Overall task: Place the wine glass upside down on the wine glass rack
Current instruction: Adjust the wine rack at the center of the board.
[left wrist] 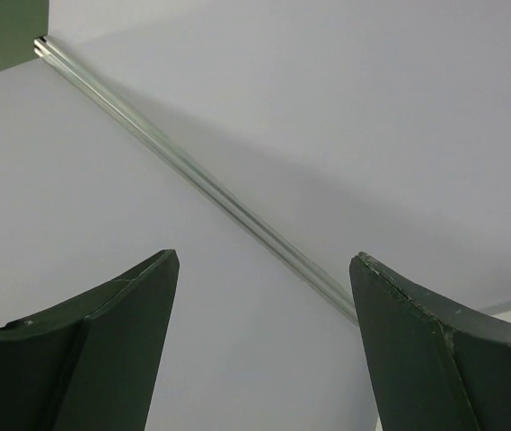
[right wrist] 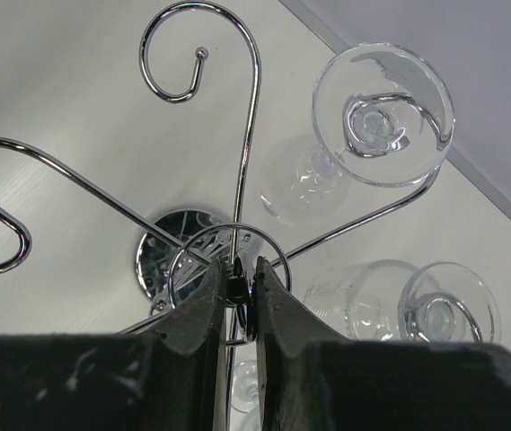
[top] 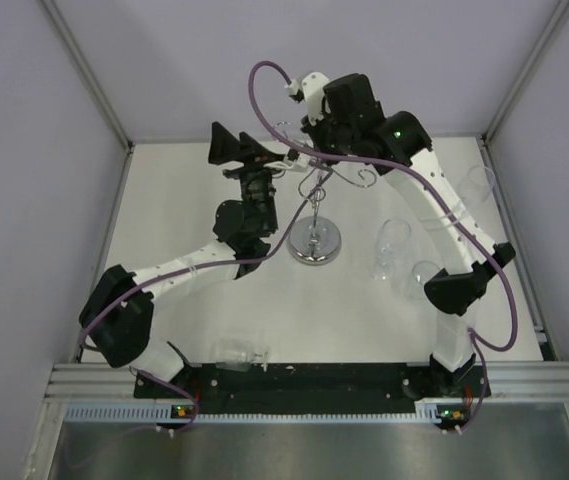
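Your right gripper pinches the rack at its top. Your spread, empty left gripper sits across the rack from the wine glass.

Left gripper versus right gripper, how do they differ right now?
The left gripper stands wide open and empty; the right gripper is shut on the top of the wine glass rack. The left gripper points at the bare wall; the right gripper looks down over the rack. Both are dark.
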`<state>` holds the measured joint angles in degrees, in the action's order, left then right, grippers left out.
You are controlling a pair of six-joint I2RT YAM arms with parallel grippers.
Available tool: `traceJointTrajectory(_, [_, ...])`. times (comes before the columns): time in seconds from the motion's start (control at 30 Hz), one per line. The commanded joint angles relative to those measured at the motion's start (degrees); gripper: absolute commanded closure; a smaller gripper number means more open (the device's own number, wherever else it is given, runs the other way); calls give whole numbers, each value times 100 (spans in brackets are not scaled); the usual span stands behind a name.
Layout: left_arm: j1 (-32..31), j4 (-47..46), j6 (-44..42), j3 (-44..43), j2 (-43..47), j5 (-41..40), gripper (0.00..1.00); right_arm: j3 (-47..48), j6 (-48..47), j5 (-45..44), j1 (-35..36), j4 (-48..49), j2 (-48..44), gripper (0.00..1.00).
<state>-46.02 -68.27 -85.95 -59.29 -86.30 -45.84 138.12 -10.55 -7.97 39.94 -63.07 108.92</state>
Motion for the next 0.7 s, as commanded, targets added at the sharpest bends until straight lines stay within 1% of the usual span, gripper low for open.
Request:
traceJointTrajectory(0.0, [-223,-344,-378,-136,-448,383,17,373,-255,-205,-57,849,-38,100])
traceJointTrajectory(0.27, [-408,-547,-659,-259,-625,419,16,382,-246,-205,-66,814,-20,100])
traceJointTrajectory(0.43, [-443,-495,-695,-110,-266,322,16,373,-273,-240,-66,831,-38,100])
traceJointTrajectory(0.53, [-443,-118,-555,92,182,208,16,321,-273,-188,-66,814,-64,100])
traceJointTrajectory(0.6, [-443,347,-397,233,560,164,16,303,-273,-161,-66,822,-73,100])
traceJointTrajectory(0.67, [-434,1101,-99,347,1095,155,16,268,-273,-153,-66,814,-73,100])
